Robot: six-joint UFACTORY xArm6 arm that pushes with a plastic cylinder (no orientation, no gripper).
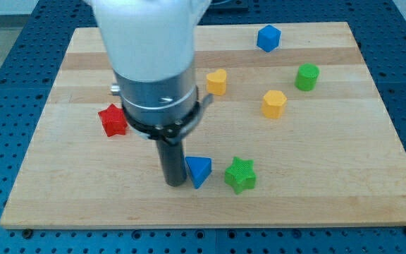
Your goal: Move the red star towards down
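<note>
Reading from the view's left, the red star lies on the wooden board, at mid-height, just left of the arm's grey collar. No gripper or fingers are fitted, so there is nothing to be open or closed; the arm ends in a plain rod.

My tip rests below and to the right of the red star, well apart from it, and sits just beside the blue triangular block. The green star lies just right of that block.

Risk 1: any rightward sweep from here would likely shove the blue block into the green star.

Risk 2: my tip stands on the wrong side of the red star. A push made from below would drive it upward. An off-centre contact would probably spin it sideways.

Further right, the yellow heart, yellow hexagonal block, blue block and green cylinder lie clear of a downward path.
</note>
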